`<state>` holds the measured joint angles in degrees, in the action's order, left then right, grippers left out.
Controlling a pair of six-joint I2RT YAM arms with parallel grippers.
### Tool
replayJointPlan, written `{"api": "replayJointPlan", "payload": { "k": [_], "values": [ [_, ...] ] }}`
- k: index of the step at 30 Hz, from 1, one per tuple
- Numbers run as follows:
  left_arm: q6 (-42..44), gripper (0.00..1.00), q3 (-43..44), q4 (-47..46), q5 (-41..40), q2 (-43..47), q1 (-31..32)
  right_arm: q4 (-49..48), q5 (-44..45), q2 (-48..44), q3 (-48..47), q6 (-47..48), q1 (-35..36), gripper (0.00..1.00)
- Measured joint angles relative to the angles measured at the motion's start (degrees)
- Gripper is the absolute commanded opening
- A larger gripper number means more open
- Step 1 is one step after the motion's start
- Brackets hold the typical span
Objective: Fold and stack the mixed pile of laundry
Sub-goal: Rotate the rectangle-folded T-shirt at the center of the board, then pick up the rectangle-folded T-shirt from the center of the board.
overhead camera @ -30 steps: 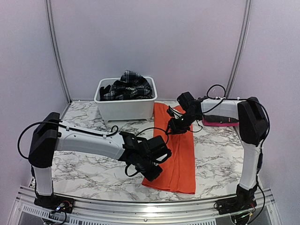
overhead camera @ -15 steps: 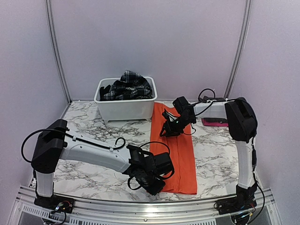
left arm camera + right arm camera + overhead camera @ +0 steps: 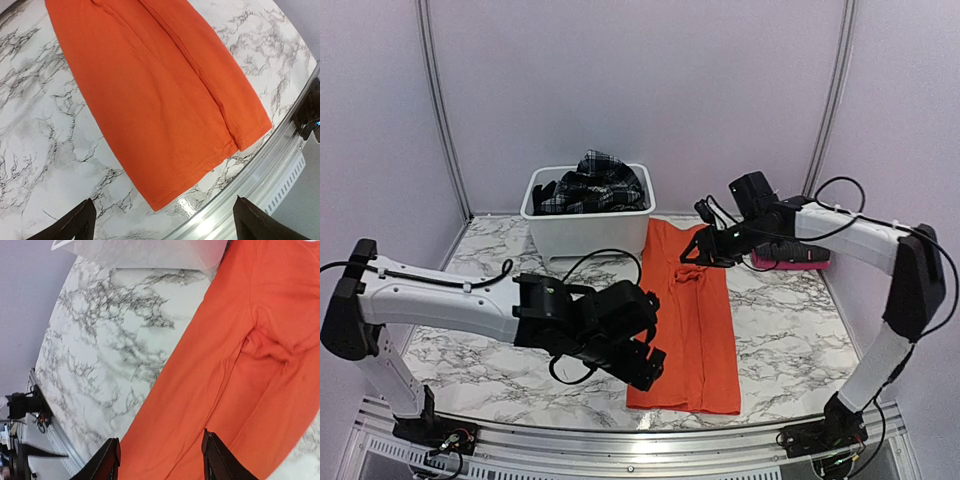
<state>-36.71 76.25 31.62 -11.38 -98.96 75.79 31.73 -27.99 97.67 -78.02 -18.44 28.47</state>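
Fabric of the large bright orange T-shirt, a long strip on the marble-pattern table right of centre, is light and limp; pinch near hem corners; left gripper stands wide, right gripper half open, both empty.

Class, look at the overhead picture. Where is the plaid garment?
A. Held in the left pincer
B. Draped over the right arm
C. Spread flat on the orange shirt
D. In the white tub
D: the plaid skirt is heaped inside the tub, showing above its rim at the back of the table.
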Motion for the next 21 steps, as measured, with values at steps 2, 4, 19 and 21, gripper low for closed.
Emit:
{"api": "replayJointPlan", "payload": {
  "k": [2, 4, 19, 21],
  "values": [
    [-1.84, 0.99, -2.03, -1.44, -0.07, 3.5, -1.03, -0.24, -0.2, -7.37, 5.6, -2.14, 0.04, 0.52],
    [-3.91, 0.99, -4.55, -2.99, 0.5, 5.38, -2.25, 0.09, 0.04, -12.72, 11.1, -4.15, 0.2, 0.52],
    [-18.78, 0.49, -24.2, -15.58, 11.93, 8.46, -2.78, 5.66, 3.89, -37.57, 44.3, -23.69, 12.9, 0.43],
    [-19.61, 0.46, -24.24, -17.31, 13.25, 8.37, -2.54, 5.86, 4.7, -39.21, 46.58, -26.23, 14.56, 0.42]
  ]
}}
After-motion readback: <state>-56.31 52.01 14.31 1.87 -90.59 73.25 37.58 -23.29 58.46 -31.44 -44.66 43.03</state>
